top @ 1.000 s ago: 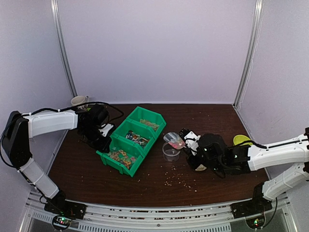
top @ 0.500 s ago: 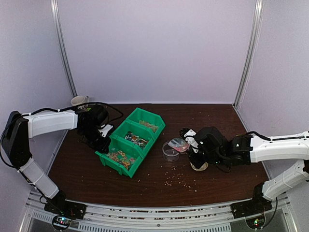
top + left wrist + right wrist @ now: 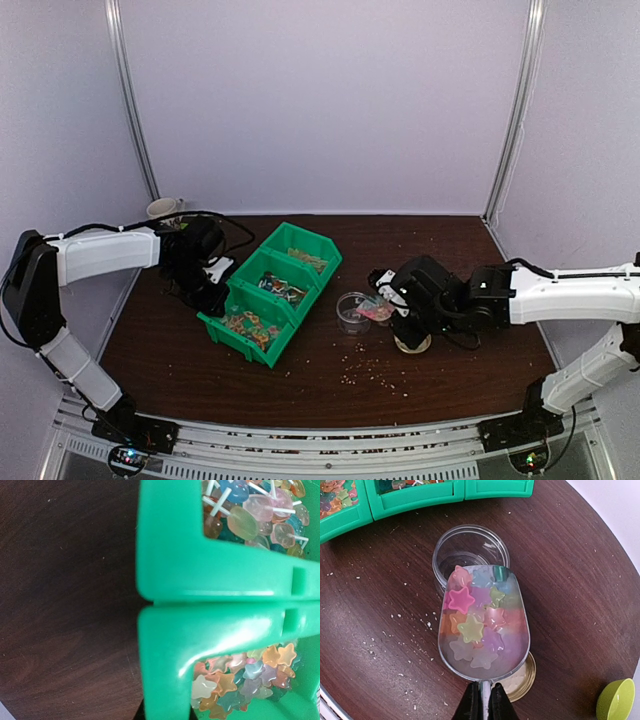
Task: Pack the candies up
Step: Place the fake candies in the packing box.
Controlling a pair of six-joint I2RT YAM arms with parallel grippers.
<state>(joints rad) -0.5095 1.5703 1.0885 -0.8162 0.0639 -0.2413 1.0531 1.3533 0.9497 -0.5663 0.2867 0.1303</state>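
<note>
From above, the left gripper (image 3: 212, 275) sits against the left side of the green plastic three-compartment bin (image 3: 235, 338). Its jaws are closed, though I can't tell whether they pinch the wall. The right gripper (image 3: 388, 303) carries a clear plastic scoop (image 3: 374, 308) beside a small clear round jar (image 3: 350, 318).

The left wrist camera sees the bin's walls, with pastel star-shaped candies (image 3: 240, 680) in one compartment and stick lollipops (image 3: 250, 515) in the next.

The right wrist camera shows the fingers clamped tight on the scoop's handle. The scoop is heaped with star-shaped candies and its tip is over the jar's rim. A round gold lid (image 3: 524, 680) lies under its heel.

three green bins (image 3: 238, 291) — one jar (image 3: 466, 550), one scoop (image 3: 521, 611).
</note>
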